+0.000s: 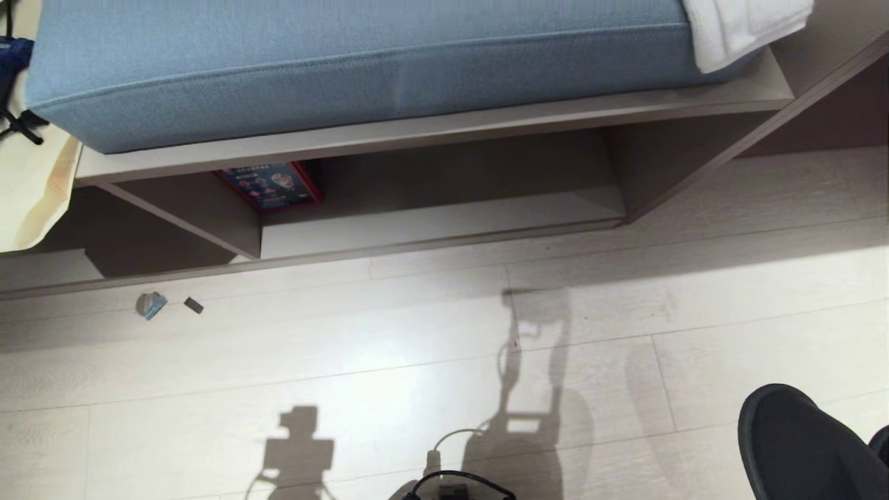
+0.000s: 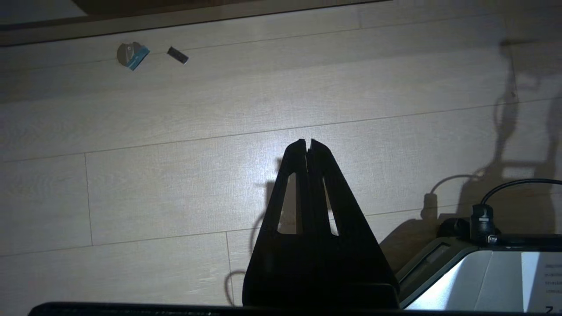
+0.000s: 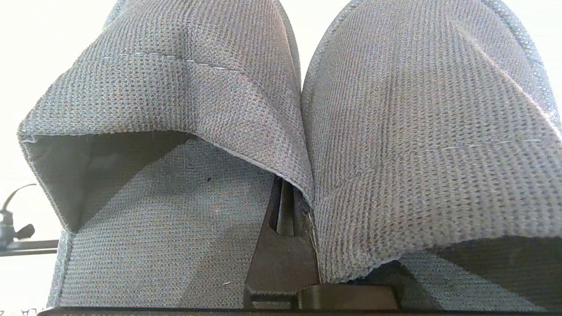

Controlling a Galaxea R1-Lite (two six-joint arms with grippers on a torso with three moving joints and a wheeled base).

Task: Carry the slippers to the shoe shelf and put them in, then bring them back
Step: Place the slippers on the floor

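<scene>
The left gripper (image 2: 308, 145) is seen in the left wrist view with its two black fingers pressed together, nothing between them, hanging above the pale wood-plank floor (image 2: 184, 175). On that floor, near the base of the bench, a small grey-and-blue scrap (image 1: 151, 304) and a small dark piece (image 1: 194, 305) are lying just beside each other. Under the blue-grey seat cushion (image 1: 347, 62) the shoe shelf (image 1: 444, 222) is seen, with a red-edged printed box (image 1: 272, 185) tucked into its back left corner. A white cloth (image 1: 746, 28) is draped over the cushion's right end. At the lower right edge of the head view the dark toe of the slippers (image 3: 408, 145) is visible. In the right wrist view the pair is shown side by side and touching, and the right gripper (image 3: 287, 210) is clamped tight between them, holding them by their inner edges.
</scene>
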